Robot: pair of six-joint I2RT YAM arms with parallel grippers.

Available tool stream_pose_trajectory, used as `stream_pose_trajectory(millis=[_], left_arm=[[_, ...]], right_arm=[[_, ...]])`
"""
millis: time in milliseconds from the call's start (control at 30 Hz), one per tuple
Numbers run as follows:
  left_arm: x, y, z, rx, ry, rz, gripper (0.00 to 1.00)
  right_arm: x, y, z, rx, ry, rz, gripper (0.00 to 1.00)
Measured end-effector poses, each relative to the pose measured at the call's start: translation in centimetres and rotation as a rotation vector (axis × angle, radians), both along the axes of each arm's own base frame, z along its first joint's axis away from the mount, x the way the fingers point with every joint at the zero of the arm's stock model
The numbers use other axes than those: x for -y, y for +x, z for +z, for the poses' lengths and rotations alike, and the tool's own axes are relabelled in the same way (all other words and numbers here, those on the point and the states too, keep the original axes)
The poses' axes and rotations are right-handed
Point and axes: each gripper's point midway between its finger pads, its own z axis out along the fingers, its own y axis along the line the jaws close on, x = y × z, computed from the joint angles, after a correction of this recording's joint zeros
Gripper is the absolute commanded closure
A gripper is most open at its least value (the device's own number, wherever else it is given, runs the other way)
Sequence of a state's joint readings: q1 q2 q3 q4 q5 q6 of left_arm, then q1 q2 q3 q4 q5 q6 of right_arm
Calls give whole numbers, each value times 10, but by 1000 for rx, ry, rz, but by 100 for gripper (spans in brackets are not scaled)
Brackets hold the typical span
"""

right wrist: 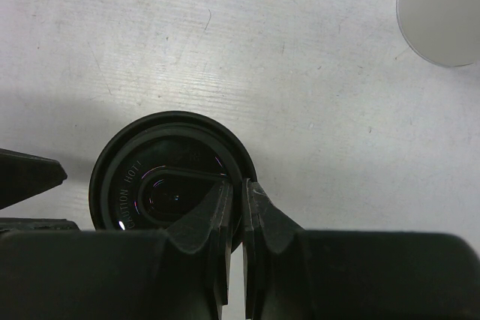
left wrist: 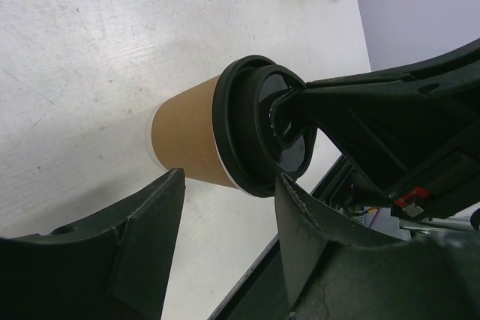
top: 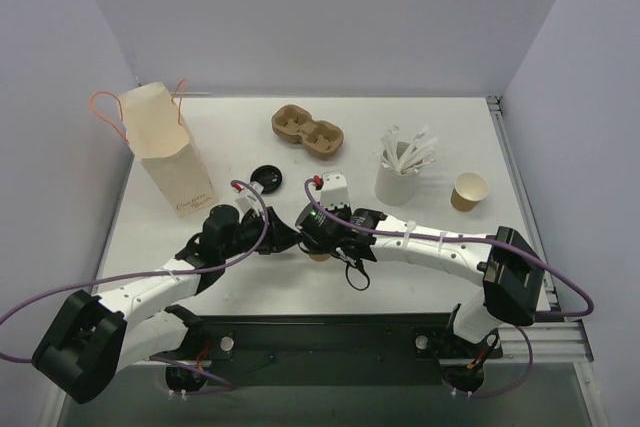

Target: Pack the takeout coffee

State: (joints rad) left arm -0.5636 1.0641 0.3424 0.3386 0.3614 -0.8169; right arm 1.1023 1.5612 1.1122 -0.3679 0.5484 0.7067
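While the paper bag (top: pixel 165 152) and the moulded cup carrier (top: pixel 307 130) stand toward the far side of the table (top: pixel 450 137), the top view has both arms meeting over the middle. There the takeout coffee (top: pixel 318 253) is almost hidden beneath the right claw (top: pixel 325 237), with the left claw (top: pixel 285 239) just beside it. A second kraft cup (top: pixel 469 190), unlidded, stands at the right near the white cup of sticks (top: pixel 400 179), and a spare lid (top: pixel 266 179) lies between the bag and the arms. From the left wrist, the takeout coffee wears a black lid (left wrist: pixel 259 129) and stands between the left claw's spread fingers (left wrist: pixel 150 222), neither visibly touching its wall. From the right wrist, the right claw is pressed almost together, pinching the lid's rim, one finger inside the recess and one outside. I judge the step to be seating the lid and taking hold of the cup. Next, the left claw must close on the wall gently enough not to crush it, presumably for the carrier.
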Motion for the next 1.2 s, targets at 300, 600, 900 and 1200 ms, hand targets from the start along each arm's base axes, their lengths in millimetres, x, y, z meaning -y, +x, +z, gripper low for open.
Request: stream_pose_trajectory(millis=[300,600,900,1200], left_arm=[[10,2,3,22,-30,-17,39],[18,4,-7,2,-32,-29,43],[17,5,-8,12,-20,-20,45],[5,12,-10,23,26,65,46]], right_arm=[[-1,-1,0,3,5,4,100],[-1,-1,-1,3,9,2,100],[-1,-2,-2,16,38,-6,100],[0,-1,-4,31,63,-21,100]])
